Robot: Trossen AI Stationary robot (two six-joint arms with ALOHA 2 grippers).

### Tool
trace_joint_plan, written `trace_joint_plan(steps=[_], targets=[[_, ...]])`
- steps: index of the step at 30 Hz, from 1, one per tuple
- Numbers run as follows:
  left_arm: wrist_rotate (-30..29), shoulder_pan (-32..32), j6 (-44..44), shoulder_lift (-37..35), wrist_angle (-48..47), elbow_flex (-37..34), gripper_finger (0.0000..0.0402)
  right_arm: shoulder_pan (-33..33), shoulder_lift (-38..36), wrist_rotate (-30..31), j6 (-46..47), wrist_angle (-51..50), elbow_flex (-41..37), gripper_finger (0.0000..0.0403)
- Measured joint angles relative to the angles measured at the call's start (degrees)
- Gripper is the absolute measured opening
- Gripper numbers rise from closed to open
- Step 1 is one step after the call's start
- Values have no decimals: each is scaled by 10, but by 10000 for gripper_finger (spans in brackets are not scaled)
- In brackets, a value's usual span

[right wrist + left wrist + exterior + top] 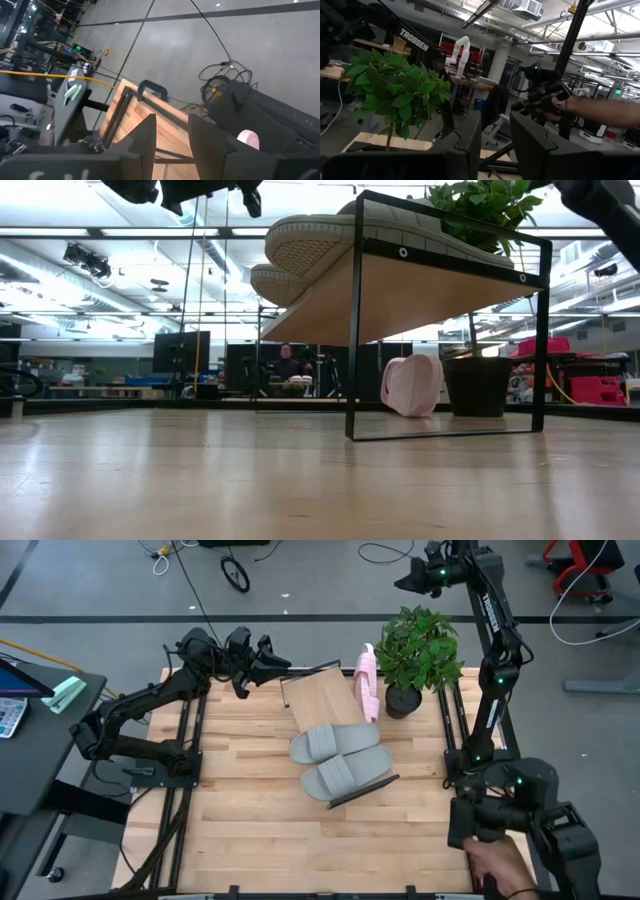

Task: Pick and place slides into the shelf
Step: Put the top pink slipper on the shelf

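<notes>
The left tool [262, 658] (fingers spread, empty) hovers at the shelf's [325, 695] far-left corner; the pink slide [367, 680] lies beyond, lengthwise along the shelf's opposite edge.

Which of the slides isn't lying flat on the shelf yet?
The pink slide. It stands on its edge on the table between the shelf and the potted plant, while the two grey slides lie flat on the shelf.

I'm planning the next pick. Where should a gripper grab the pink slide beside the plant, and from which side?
Probably from above, pinching the upper long edge of the pink slide. It stands on its side between the shelf and the plant pot, so only that top edge looks freely reachable.
</notes>
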Motion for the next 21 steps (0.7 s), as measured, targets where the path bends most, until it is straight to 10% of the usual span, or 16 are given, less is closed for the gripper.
trace_joint_plan(steps=[10, 21], targets=[[0, 5, 2, 0, 0, 0, 107, -4, -13, 22, -52, 12, -104, 115], [-32, 11, -1, 0, 4, 0, 107, -1, -79, -80, 82, 398, -417, 87]])
